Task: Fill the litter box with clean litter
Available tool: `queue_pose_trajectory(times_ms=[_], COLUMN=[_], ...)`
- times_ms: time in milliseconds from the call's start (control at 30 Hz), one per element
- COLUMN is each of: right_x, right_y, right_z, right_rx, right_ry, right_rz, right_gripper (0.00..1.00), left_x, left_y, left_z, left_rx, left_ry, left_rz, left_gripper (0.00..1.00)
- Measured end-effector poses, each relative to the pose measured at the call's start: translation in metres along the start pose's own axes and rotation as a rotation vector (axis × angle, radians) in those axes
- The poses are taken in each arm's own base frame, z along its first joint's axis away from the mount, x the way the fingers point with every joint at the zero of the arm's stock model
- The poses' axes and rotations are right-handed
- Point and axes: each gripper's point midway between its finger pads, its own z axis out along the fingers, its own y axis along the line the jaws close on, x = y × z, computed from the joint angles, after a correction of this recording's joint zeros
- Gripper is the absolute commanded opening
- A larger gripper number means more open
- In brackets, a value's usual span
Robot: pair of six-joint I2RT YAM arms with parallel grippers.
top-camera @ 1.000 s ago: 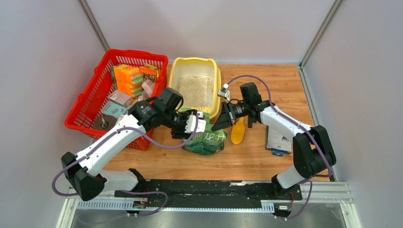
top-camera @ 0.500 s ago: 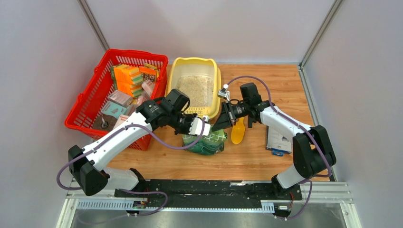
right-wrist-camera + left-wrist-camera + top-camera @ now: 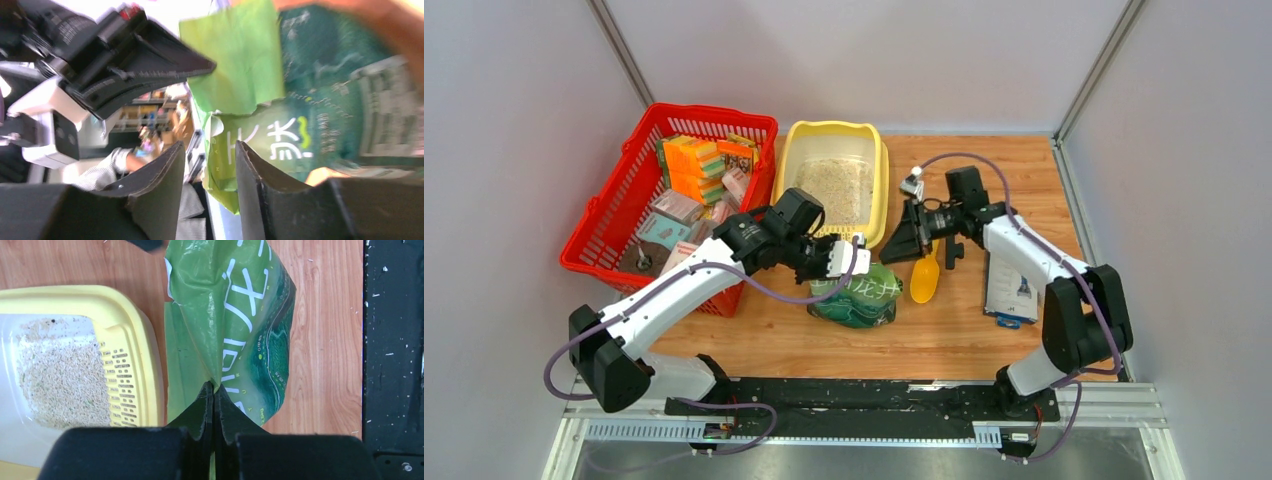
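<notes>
From my console, the pale yellow rectangular plastic litter box [image 3: 879, 190] sits at the far middle of the wooden surface [image 3: 1024, 170]. A layer of pale beige-grey granular litter [image 3: 834, 190] is spread across its floor. The left wrist view shows the litter box [image 3: 135, 340] with its slotted lip at the near end and the litter [image 3: 60, 375] lying behind that lip.

Just off that near end lies the crumpled green printed plastic pouch [image 3: 859, 293] with white characters. My left pincer [image 3: 856, 263] reaches in over it from the litter box's near-left side. In its own camera the left pincer [image 3: 213, 390] has its fingers pressed together, pinching a fold of the pouch [image 3: 240, 315] at the top edge.

My right pincer [image 3: 898, 243] hangs off the litter box's near-right corner, apart from the pouch in the overhead view. In the right wrist view the right pincer [image 3: 210, 147] stands narrowly parted. The pouch [image 3: 235, 60] shows beyond the gap, and I cannot tell whether the tips touch it.

A red plastic mesh basket [image 3: 624, 220] full of packets stands against the litter box's left side. A small yellow plastic scoop [image 3: 925, 280] lies on the surface to the near right of the litter box.
</notes>
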Motion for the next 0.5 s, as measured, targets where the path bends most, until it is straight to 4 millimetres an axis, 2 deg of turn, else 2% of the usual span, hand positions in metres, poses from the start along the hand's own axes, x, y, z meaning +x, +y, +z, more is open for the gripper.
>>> queue_pose_trajectory(times_ms=[100, 167, 233, 300, 367, 433, 500], right_x=[-0.030, -0.051, -0.055, -0.042, -0.016, 0.010, 0.034], right_y=[0.003, 0.013, 0.030, 0.048, 0.067, 0.077, 0.078], right_z=[-0.024, -0.039, -0.047, -0.047, -0.040, -0.027, -0.014], right_rx=[0.083, 0.156, 0.228, 0.290, 0.320, 0.324, 0.310], right_ry=[-0.090, -0.146, -0.184, -0.209, -0.206, -0.180, -0.142], right_rz=[-0.113, -0.290, -0.505, -0.750, -0.997, -1.205, -1.380], right_gripper=[0.49, 0.53, 0.55, 0.55, 0.56, 0.58, 0.59], left_x=[0.000, 0.000, 0.000, 0.000, -0.001, -0.001, -0.002], left_y=[0.001, 0.000, -0.001, -0.003, -0.003, -0.003, -0.002], left_z=[0.000, 0.000, 0.000, 0.000, 0.000, 0.001, 0.001], left_rx=[-0.027, -0.041, -0.050, -0.054, -0.058, -0.061, -0.063], left_ry=[-0.009, -0.018, -0.026, -0.032, -0.038, -0.044, -0.051], left_rz=[-0.043, -0.068, -0.090, -0.115, -0.139, -0.167, -0.197], left_gripper=[0.00, 0.00, 0.00, 0.00, 0.00, 0.00, 0.00])
